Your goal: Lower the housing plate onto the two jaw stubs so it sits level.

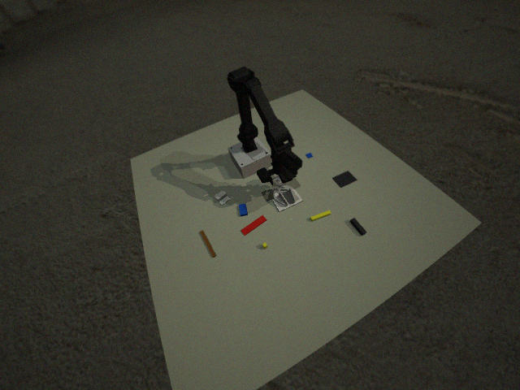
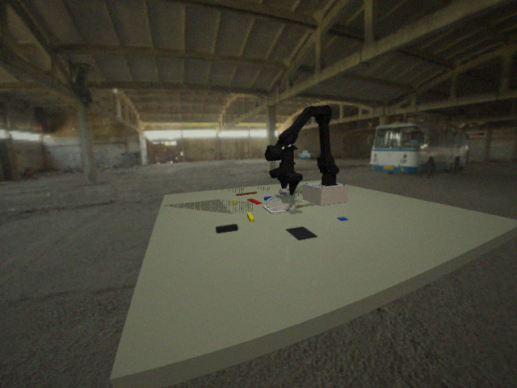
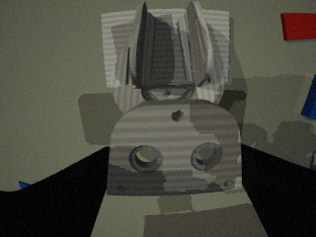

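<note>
The grey housing plate (image 3: 175,133) (image 1: 276,181) has a rounded edge and two round holes. My gripper (image 3: 173,152) (image 1: 275,176) is shut on it, with a black finger at each side. Two upright jaws (image 3: 140,49) (image 3: 198,49) stand roughly parallel on a pale base (image 3: 110,54) (image 1: 297,201), ahead of the plate in the wrist view. The plate's front edge overlaps the near end of the jaw assembly there. The plate is above the table; its exact height over the stubs cannot be told. The stubs and pins are hidden or too small to make out.
A blue block (image 1: 243,210) (image 3: 311,104) and a red bar (image 1: 253,225) (image 3: 300,26) lie beside the assembly. A yellow bar (image 1: 320,215), a black bar (image 1: 357,227) and a dark square (image 1: 344,179) lie on its other side. A grey piece (image 1: 222,197) lies beyond the blue block.
</note>
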